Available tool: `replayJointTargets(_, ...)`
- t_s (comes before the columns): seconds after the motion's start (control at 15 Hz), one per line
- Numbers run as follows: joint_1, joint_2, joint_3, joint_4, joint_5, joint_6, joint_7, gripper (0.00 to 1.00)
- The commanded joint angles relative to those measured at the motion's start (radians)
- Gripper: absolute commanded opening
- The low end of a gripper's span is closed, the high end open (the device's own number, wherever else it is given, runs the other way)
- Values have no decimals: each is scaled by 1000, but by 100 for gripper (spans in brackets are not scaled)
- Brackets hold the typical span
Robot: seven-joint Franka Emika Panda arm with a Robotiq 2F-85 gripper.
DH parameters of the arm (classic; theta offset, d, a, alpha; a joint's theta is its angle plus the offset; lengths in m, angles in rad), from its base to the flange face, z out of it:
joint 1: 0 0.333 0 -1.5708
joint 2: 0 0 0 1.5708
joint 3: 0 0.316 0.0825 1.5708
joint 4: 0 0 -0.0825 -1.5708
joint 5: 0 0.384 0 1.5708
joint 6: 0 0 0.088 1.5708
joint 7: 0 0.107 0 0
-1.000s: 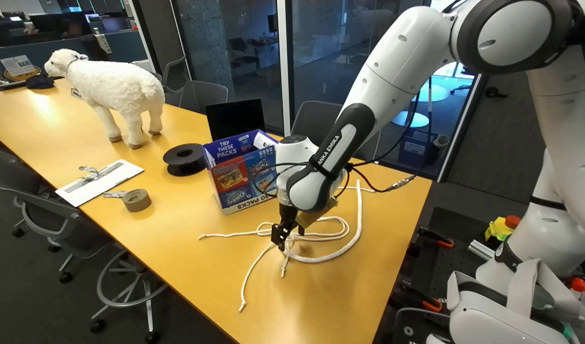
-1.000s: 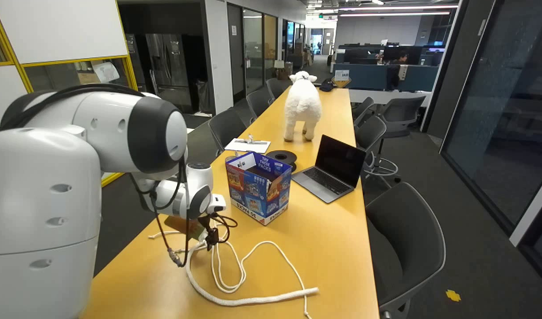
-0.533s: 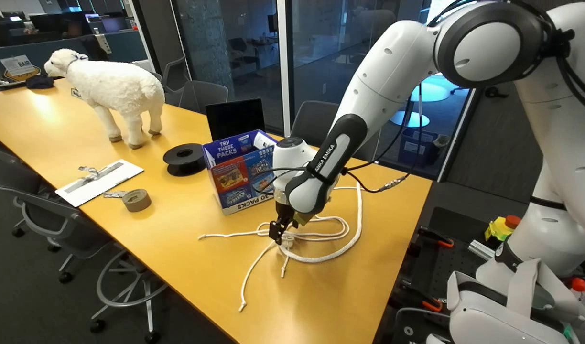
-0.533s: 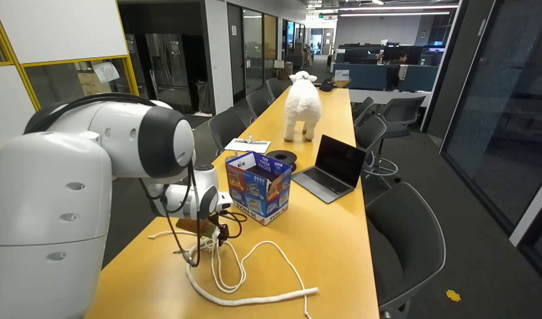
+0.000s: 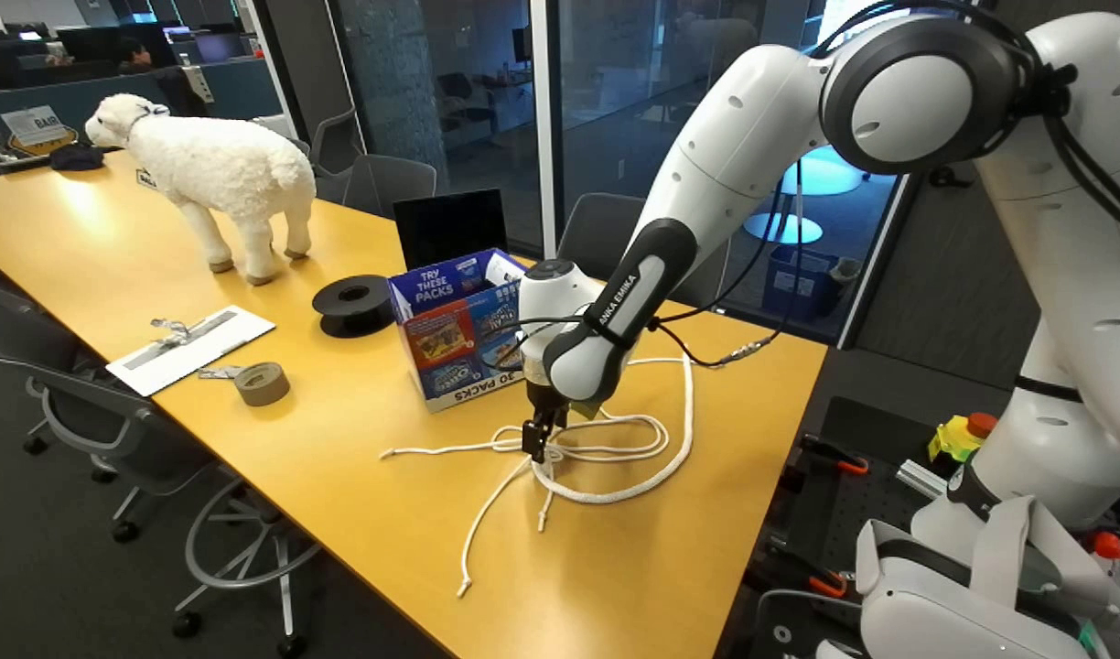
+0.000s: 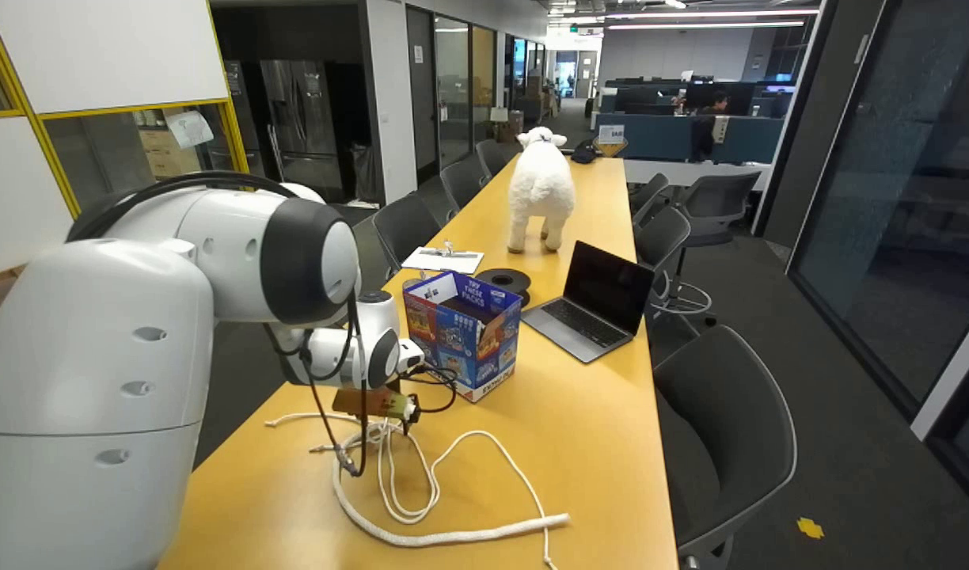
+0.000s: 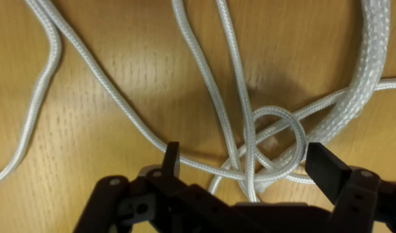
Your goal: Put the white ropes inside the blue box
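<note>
Two thicknesses, both white, neither boxed: thick braided rope (image 7: 372,64) and thin braided cord (image 7: 249,145), tangled together on the yellow table (image 6: 595,443). In an exterior view the blue snack-pack carton (image 6: 457,348) stands on their far side, open top up. My pincer (image 7: 242,147) is spread wide above where strands cross, gripping nothing. Expect both light, limp and hard to damage; the thick one springier, the weave perhaps slick. I'd pinch low at that crossing, several strands together; a lone strand might slide out or leave ends trailing outside the carton.
</note>
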Motion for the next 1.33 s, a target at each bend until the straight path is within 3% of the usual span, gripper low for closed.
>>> replayJointTargets(0.0, -29, 28, 16, 37, -28, -15, -76, 100)
replayJointTargets(1.27, -35, 58, -6, 59, -184, 22, -202, 100)
